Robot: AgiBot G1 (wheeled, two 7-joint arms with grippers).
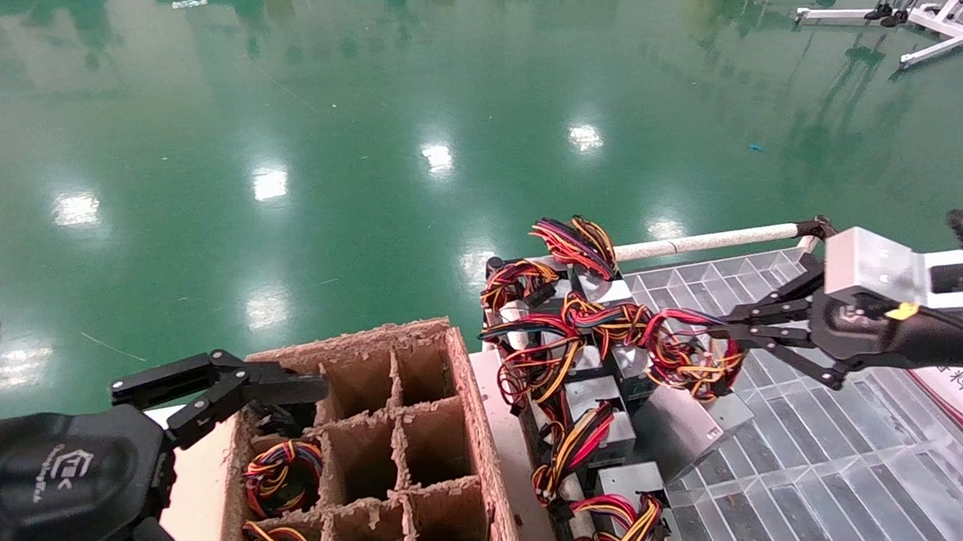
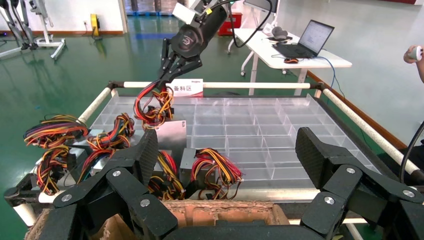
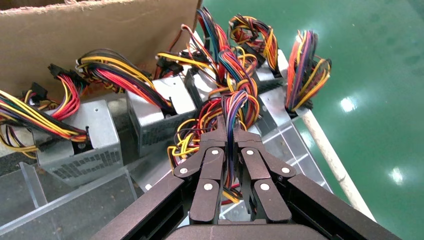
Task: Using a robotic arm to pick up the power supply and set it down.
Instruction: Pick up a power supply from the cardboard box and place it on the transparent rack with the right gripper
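Note:
My right gripper [image 1: 718, 336] is shut on the red, yellow and black wire bundle [image 1: 687, 354] of a silver power supply [image 1: 688, 426]. The box hangs tilted below the bundle, at the edge of the pile. The right wrist view shows the fingers [image 3: 214, 150] of the right gripper [image 3: 229, 134] pinched together on the wires [image 3: 235, 107]. From the left wrist view the same box [image 2: 171, 135] dangles under the right gripper [image 2: 167, 80]. My left gripper [image 1: 301, 391] is open and empty over the cardboard box's left side, its pads [image 2: 147, 152] wide apart.
A cardboard box [image 1: 444, 429] with divider cells sits in front, some cells holding wired units [image 1: 282, 472]. Several other power supplies [image 1: 597, 403] lie heaped beside it. A clear compartment tray [image 1: 803, 474] spreads to the right, bounded by a white rail [image 1: 707, 240].

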